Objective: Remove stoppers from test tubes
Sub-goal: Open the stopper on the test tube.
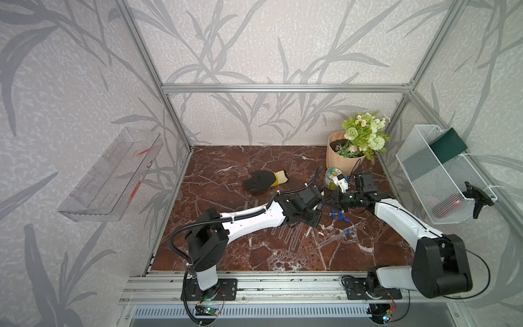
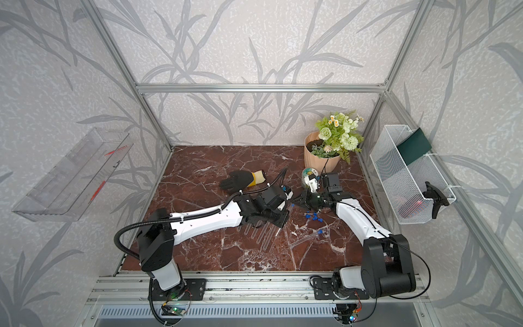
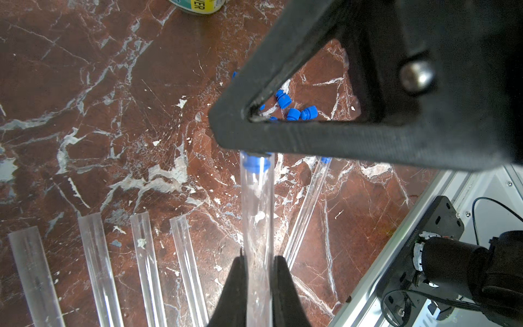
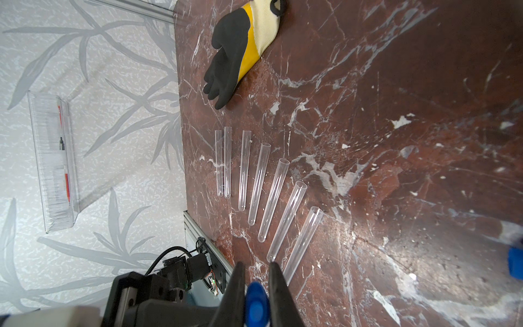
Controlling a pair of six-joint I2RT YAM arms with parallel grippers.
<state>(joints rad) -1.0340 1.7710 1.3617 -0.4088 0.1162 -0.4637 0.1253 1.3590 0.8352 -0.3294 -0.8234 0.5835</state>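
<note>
First, check the near part of the bench [image 1: 226,254]: seven open test tubes [image 4: 276,198] lie fanned out flat there, partly under the left arm [image 1: 249,220] in both top views. Just to their right, one capped tube [image 1: 334,238] lies apart with its blue cap [image 1: 346,231] fitted. Next, look above mid-bench, where the two claws meet tip to tip. You will see the left claw [image 3: 259,257] closed tight on the held test tube [image 3: 257,212], gripping the clear barrel partway along. The right claw [image 4: 256,264] is closed down on the stopper [image 4: 256,303] of that tube; in the left wrist view this blue stopper sits in the tube mouth. Just beside the claws, the loose stoppers [image 1: 338,215] lie clustered on the bench. Farther back you find a black and yellow glove [image 1: 261,181], a small can [image 1: 329,177] and, in the far right corner, a flower pot [image 1: 338,161].
</note>
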